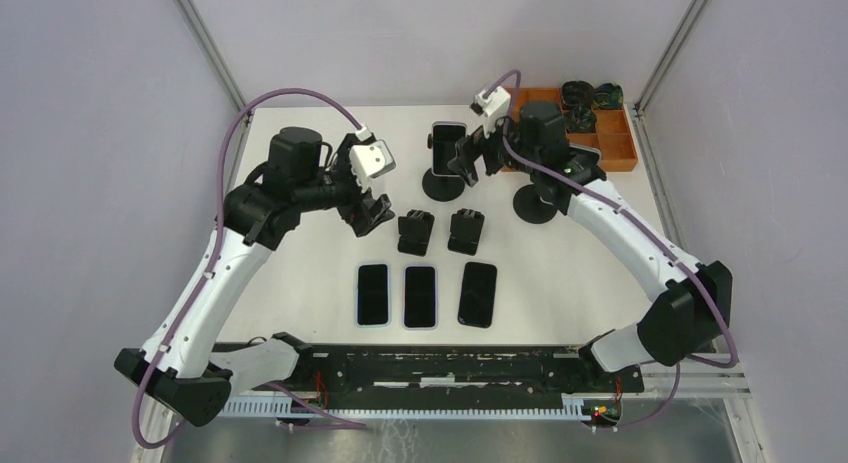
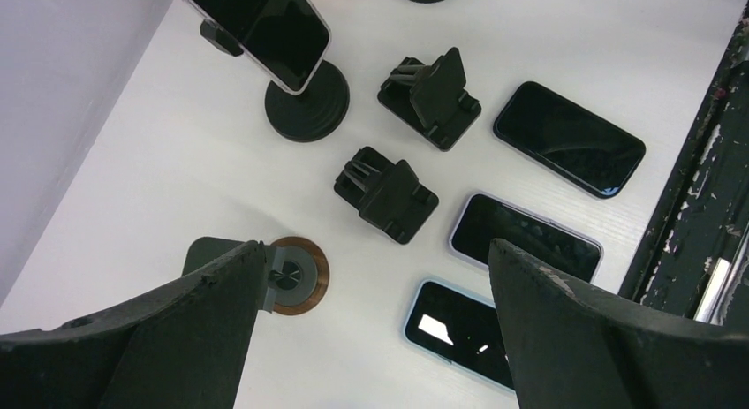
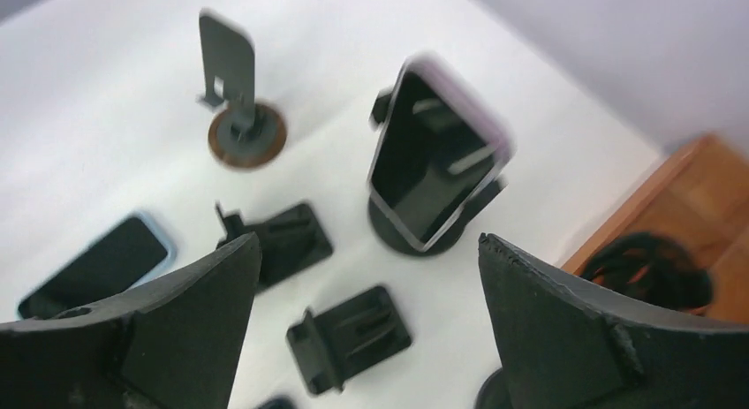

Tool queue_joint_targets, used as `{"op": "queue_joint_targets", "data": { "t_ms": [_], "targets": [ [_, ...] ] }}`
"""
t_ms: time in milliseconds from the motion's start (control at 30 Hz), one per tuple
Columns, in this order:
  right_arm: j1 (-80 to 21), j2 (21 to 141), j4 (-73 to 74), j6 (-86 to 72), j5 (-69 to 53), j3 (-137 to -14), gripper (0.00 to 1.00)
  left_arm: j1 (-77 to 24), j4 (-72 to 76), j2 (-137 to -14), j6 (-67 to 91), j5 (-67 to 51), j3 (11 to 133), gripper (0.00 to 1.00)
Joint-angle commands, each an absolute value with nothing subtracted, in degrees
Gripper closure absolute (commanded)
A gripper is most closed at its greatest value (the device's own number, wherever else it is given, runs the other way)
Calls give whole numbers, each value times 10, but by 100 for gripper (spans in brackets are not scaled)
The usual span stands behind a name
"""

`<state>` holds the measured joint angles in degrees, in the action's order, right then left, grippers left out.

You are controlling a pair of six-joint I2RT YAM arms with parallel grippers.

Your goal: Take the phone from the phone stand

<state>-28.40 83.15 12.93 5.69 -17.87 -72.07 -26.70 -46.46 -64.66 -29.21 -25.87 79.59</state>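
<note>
On the white table, the phone leans in its round-based stand. Your right gripper faces it, jaws wide and empty. The view is blurred and alignment looks approximate, so centre on the phone's long edges before closing. The left gripper is spread wide, holding nothing.

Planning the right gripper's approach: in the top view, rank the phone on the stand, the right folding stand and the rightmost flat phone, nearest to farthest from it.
1. The phone on the stand, just left of the right gripper.
2. The right folding stand, mid-table, toward the arm bases.
3. The rightmost flat phone, front row near the bases.
</note>
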Motion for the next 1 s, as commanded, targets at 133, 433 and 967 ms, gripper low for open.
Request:
{"op": "queue_joint_targets", "data": {
  "t_ms": [133,433,967],
  "targets": [
    [-254,953,175,44,-158,-921,2,-264,-462,-634,-299,-248,769,0],
    [-231,1065,183,84,-257,-1036,2,-263,-501,-620,-334,-277,759,0],
    [-220,1133,139,77,-354,-1032,34,-263,-529,-637,-373,-318,767,0]
  ]
}}
